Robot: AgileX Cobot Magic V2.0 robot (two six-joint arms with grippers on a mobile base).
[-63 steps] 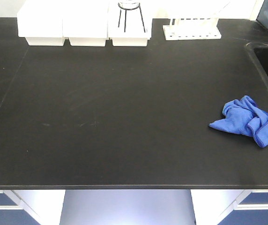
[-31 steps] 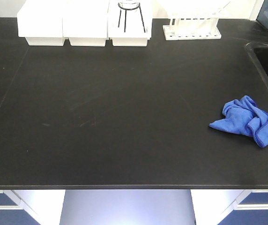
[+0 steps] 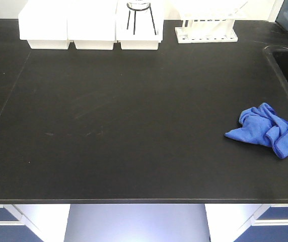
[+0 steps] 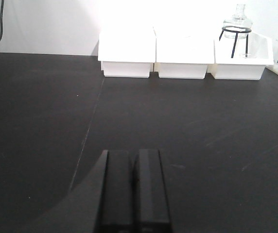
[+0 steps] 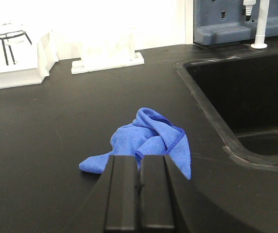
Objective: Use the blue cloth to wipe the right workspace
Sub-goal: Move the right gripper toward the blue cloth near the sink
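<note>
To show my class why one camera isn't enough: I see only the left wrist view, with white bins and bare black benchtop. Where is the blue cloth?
Observer: The blue cloth lies crumpled at the right of the benchtop.
Operator: Does the right gripper hold it?
Observer: No. The right gripper is shut on nothing; the cloth lies ahead of it.
Operator: What is beside the cloth?
Observer: A black sink, set into the bench to its right.

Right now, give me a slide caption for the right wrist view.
Closed right gripper faces a crumpled royal-blue microfibre cloth on a matte black benchtop, beside a black sink.
</note>
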